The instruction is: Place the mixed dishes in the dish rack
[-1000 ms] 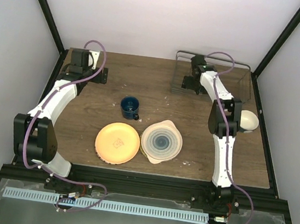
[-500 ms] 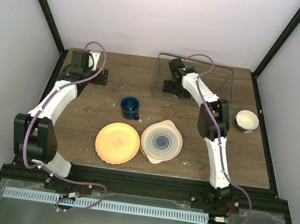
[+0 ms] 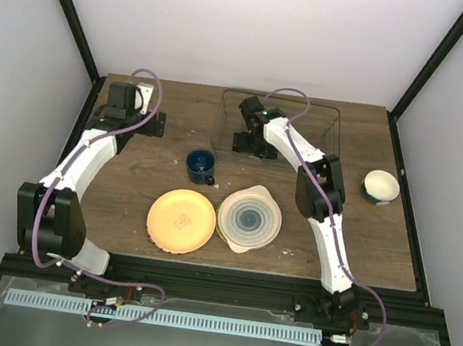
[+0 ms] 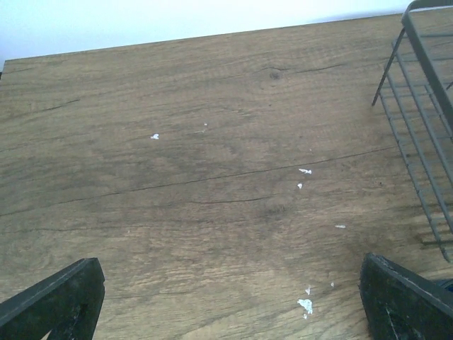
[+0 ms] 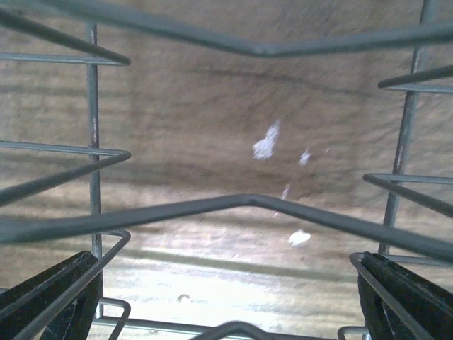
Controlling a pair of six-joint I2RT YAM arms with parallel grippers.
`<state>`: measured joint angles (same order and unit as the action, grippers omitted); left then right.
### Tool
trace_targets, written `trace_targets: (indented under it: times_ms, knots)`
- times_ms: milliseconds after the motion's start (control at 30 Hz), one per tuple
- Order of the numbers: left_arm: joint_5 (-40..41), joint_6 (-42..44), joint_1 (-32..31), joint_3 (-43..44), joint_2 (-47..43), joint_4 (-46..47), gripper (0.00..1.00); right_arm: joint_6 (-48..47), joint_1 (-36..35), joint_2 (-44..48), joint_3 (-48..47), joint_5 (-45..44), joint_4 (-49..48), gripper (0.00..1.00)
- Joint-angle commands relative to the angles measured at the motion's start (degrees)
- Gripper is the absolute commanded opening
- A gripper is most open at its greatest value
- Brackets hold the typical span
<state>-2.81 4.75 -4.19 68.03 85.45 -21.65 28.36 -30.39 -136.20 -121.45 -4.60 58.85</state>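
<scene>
The dish rack (image 3: 325, 110), a dark wire basket, stands at the back middle of the table. My right gripper (image 3: 249, 141) reaches down into its left end, jaws wide open, with rack wires (image 5: 248, 202) crossing between the fingertips (image 5: 49, 297). An orange-yellow plate (image 3: 181, 221) and a cream ringed plate (image 3: 248, 218) lie side by side near the front. The dark blue mug (image 3: 201, 166) stands behind them. A small white-and-blue bowl (image 3: 380, 187) sits at the right. My left gripper (image 3: 158, 121) hovers open at the back left over bare wood, the rack's corner (image 4: 417, 134) to its right.
Black frame posts and white walls close in the table (image 3: 146, 170) on three sides. The table's dark border runs along the left, right and front edges. White specks (image 4: 304, 306) dot the wood.
The dish rack has slid left along the back of the table together with my right gripper, uncovering the bowl at the right. The left arm has barely shifted.
</scene>
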Motion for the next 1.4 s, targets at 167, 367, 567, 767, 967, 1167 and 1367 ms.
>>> trace_targets:
  times_ms: [167, 367, 567, 767, 967, 1167, 1367]
  knots:
    - [-0.58, 0.67, -0.32, -0.79, -2.38, -0.59, 1.0, 1.39, -3.69, 3.04, 2.97, 2.29, 2.16, 1.0]
    - [-1.13, 0.43, -0.29, -0.6, -1.96, -0.32, 1.0, 1.6, -3.8, 4.11, 4.11, 0.3, 1.73, 1.0]
    - [-1.24, 0.21, -0.3, -0.71, -1.95, -0.23, 1.0, 1.62, -3.8, 4.1, 2.38, -0.21, 2.84, 1.0]
    - [-0.94, 0.17, -0.29, -0.71, -1.86, -0.3, 1.0, 0.91, -3.8, 3.78, -0.83, -1.94, 3.75, 1.0]
    - [-1.69, 0.26, -0.81, 0.54, -1.05, -3.41, 1.0, -0.27, -3.8, 3.43, -6.29, -3.55, 7.31, 1.0]
    - [-1.31, -1.39, -3.6, -1.14, -1.77, -8.22, 1.0, -1.08, -3.79, 5.25, -6.96, -5.24, 9.35, 1.0]
    - [-4.86, -3.48, -5.51, -1.99, -0.85, -12.47, 1.0, -3.45, -3.79, 9.97, -6.43, -7.95, 8.3, 1.0]
